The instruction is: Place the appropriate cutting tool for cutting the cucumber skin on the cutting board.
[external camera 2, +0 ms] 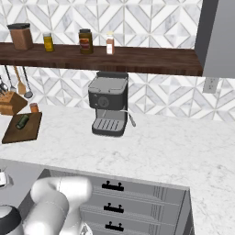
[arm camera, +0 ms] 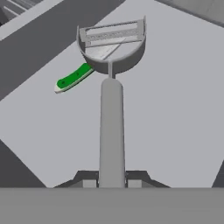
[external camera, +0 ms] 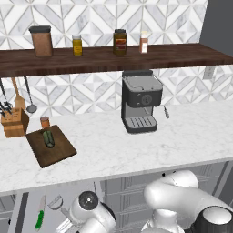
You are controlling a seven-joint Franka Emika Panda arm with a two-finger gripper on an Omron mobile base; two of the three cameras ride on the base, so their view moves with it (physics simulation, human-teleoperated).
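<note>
Our gripper (arm camera: pixel 111 183) is clamped tight on the slim handle of the small grey metal peeler (arm camera: pixel 111 109), its Y-shaped head ahead of the jaws, over the green-handled knife (arm camera: pixel 72 78).

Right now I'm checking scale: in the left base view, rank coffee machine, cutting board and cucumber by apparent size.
1. Coffee machine
2. Cutting board, a little smaller in the picture
3. Cucumber, far the smallest, lying on the board

board: cutting board (external camera: pixel 59 152) bare at its near half, cucumber (external camera: pixel 48 138) lying on its far half | beside: orange-brown jar (external camera: pixel 44 122) just behind, knife block (external camera: pixel 14 123) at far left | right: open marble counter (external camera: pixel 182 136) up to coffee machine (external camera: pixel 140 102) | above: dark shelf (external camera: pixel 109 60) overhangs rear counter
</note>
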